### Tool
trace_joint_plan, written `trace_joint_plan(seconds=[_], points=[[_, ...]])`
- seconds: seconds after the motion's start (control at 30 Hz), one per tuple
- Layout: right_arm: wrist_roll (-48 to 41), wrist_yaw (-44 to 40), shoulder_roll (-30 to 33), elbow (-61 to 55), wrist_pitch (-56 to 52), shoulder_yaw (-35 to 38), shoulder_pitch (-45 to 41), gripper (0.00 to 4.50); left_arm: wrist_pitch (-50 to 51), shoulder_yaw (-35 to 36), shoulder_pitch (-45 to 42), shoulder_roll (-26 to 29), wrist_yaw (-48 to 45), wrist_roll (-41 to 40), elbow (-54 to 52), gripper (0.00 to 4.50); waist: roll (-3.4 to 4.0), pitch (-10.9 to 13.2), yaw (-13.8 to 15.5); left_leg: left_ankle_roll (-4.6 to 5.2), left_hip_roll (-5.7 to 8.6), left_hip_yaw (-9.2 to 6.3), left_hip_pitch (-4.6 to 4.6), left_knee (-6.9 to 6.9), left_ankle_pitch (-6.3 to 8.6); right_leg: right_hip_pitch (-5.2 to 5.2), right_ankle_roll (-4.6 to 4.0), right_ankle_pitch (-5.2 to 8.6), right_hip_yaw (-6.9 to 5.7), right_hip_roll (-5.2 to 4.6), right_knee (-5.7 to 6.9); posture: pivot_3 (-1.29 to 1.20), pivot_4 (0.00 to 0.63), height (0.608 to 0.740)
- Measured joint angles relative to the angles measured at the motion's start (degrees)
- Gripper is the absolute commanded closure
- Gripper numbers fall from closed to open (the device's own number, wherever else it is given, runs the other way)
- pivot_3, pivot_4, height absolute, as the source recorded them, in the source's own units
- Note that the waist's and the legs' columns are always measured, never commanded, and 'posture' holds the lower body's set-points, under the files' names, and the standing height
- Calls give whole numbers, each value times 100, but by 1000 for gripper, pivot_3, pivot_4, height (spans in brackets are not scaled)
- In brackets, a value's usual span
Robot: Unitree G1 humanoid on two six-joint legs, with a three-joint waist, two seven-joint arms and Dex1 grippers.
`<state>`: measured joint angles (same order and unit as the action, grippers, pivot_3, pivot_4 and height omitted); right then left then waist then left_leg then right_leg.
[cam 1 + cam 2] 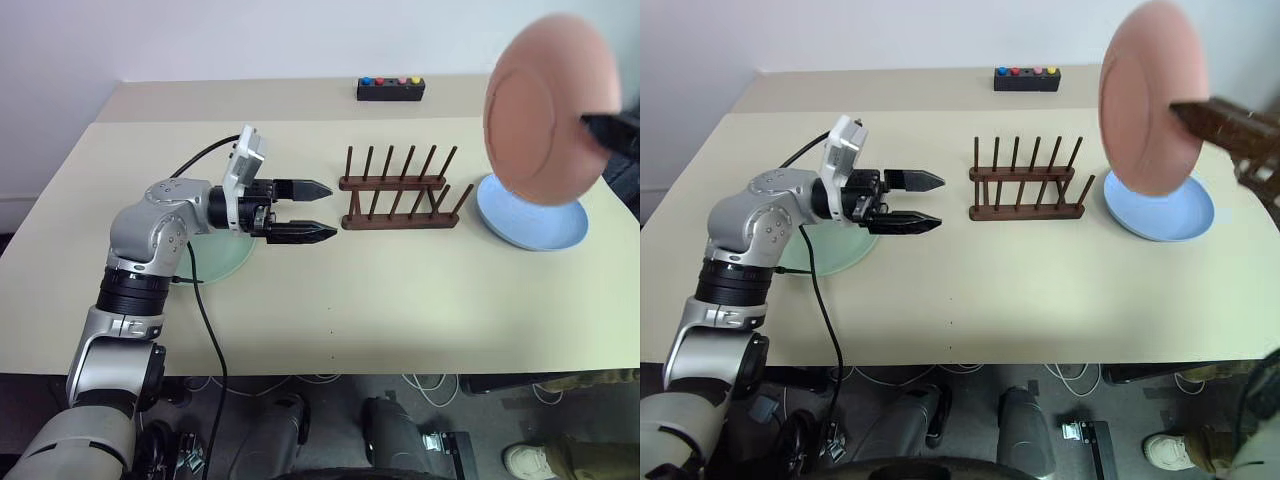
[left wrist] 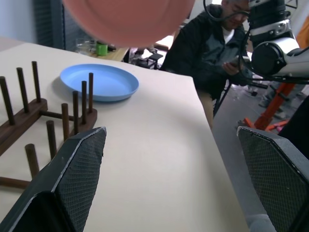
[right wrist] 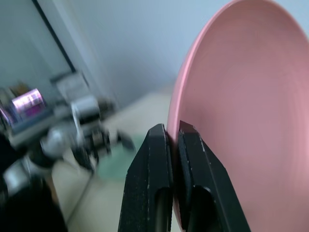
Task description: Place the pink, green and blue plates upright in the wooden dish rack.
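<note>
1. The right gripper (image 3: 173, 133) is clamped on the rim of the pink plate (image 1: 545, 110), held upright in the air above and to the right of the wooden dish rack (image 1: 398, 190).
2. The blue plate (image 1: 535, 222) lies flat just right of the rack, near the table's (image 1: 400, 300) right edge.
3. The left gripper (image 1: 322, 210) hangs level just left of the rack, fingers spread wide and holding nothing.
4. The green plate (image 1: 835, 252) lies flat left of the rack, under the left arm.
5. The rack's pegs stand empty; bare tabletop lies in front of it.
6. A black button box (image 1: 391, 89) sits behind the rack, at the far edge.
</note>
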<state>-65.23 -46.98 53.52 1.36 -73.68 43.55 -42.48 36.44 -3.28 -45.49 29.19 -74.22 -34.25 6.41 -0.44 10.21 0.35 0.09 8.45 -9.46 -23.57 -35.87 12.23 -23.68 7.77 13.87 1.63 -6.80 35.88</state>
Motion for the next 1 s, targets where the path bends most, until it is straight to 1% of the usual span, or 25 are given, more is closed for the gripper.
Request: trace_joint_plan(seconds=[0.1,0.2,0.3,0.43,0.53,0.67,1.0], points=[[118,104,-435,548,445,-392,-325,4474,-214,91,0,-96,122,0,-3,0,0,0,-17,0,0,0,1,0,0,-2,0,0,0,2,4,0,150,740],[452,10,-668,1315,883,-930,-597,4474,-385,251,4,-179,219,-21,-9,0,2,1,-26,-1,4,2,-1,1,-1,-8,1,0,1,2,11,0,150,740],[947,-332,-728,2057,1458,-1439,-828,4474,-429,304,8,-169,241,-23,-27,0,3,1,-39,-1,5,1,-1,2,-1,-10,1,0,1,3,13,0,150,740],[1381,-735,-752,2669,1966,-1802,-836,4474,-422,346,97,-111,343,-30,-174,0,3,2,-52,-1,6,1,-2,1,-1,-10,1,0,2,3,13,0,150,740],[1642,-973,-772,2998,2252,-1964,-831,4474,-351,431,213,-91,417,-134,-325,0,4,2,-103,-2,6,0,-2,1,-1,-12,1,0,2,4,17,0,150,740],[1734,-1132,-775,3139,2305,-2015,-836,4474,-315,430,237,-75,462,-140,-447,0,5,2,-119,-2,6,0,-2,1,-2,-15,1,0,2,5,21,0,150,740],[2009,-1203,-922,3361,2335,-2085,-817,4474,-312,426,238,-63,451,-141,-475,0,5,2,-115,-3,6,0,-2,1,-2,-16,1,0,2,5,21,0,150,740]])
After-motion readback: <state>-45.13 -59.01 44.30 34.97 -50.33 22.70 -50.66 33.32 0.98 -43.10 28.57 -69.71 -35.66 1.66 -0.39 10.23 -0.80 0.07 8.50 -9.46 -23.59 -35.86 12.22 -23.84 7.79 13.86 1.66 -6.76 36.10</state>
